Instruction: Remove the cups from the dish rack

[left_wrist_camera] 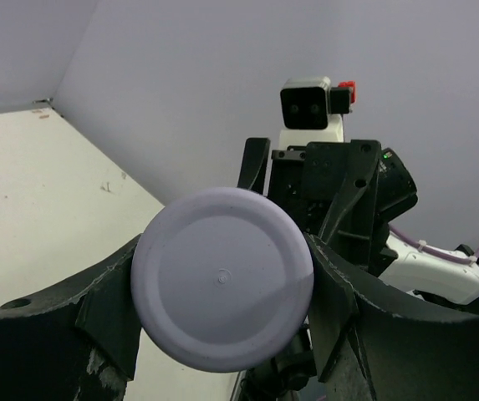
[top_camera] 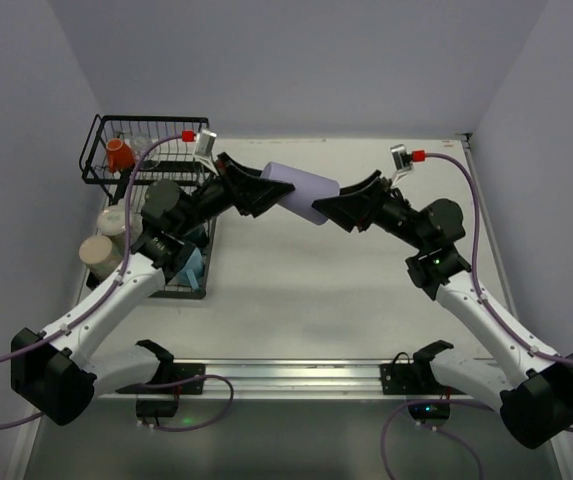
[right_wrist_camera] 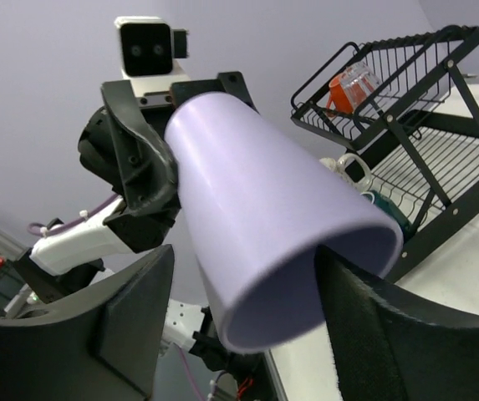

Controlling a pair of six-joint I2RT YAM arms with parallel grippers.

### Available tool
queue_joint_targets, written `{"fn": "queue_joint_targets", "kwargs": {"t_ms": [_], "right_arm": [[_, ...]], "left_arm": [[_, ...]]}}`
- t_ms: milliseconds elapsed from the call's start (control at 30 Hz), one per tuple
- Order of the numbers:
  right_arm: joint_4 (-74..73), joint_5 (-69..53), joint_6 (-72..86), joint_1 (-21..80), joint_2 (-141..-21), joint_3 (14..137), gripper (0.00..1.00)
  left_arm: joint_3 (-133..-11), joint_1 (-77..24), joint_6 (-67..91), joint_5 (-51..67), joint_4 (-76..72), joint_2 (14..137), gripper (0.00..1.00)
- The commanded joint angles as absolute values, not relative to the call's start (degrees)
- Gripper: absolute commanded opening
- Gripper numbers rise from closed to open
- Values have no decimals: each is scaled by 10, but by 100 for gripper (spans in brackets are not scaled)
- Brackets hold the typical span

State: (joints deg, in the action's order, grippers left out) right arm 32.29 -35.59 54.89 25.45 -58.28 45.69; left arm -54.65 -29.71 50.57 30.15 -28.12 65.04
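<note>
Roughly at upper centre of the top view, the lavender tumbler (top_camera: pixel 301 193) is held off the table (top_camera: pixel 296 300), lying on its side btw. the two grippers. Its narrow base end is clamped by the left gripper (top_camera: pixel 264 188). In the left wrist view the round base fills the centre, w/ a finger (left_wrist_camera: pixel 105 309) pressed against each side. The wide mouth end is turned toward the right gripper (top_camera: pixel 334 206), whose jaws are spread around it. In the right wrist view a gap is seen btw. the lower-left finger (right_wrist_camera: pixel 130 317) and the tumbler wall. The lower-right finger overlaps the rim; contact there can't be told.

At upper left of the top view the dish rack (top_camera: pixel 146 122) is set against the back wall. An orange cup (top_camera: pixel 119 155) & a clear glass (right_wrist_camera: pixel 358 79) are seen in its raised basket. Cream mugs (top_camera: pixel 99 252) are seen at the far left, on the lower tray, and a light blue mug (top_camera: pixel 191 268) at the tray's near end. In the right wrist view the rack is at upper right, w/ a teal mug (right_wrist_camera: pixel 383 207) on the lower tray.
</note>
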Motion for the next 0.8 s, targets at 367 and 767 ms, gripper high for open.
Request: {"fn": "queue_joint_targets", "kwargs": {"t_ms": [367, 767], "right_arm": [[234, -276, 464, 258, -559, 500, 0], [-273, -14, 200, 207, -695, 711, 0]], "left_arm": [[-567, -326, 385, 270, -140, 641, 100], [-496, -327, 165, 141, 120, 495, 100]]}}
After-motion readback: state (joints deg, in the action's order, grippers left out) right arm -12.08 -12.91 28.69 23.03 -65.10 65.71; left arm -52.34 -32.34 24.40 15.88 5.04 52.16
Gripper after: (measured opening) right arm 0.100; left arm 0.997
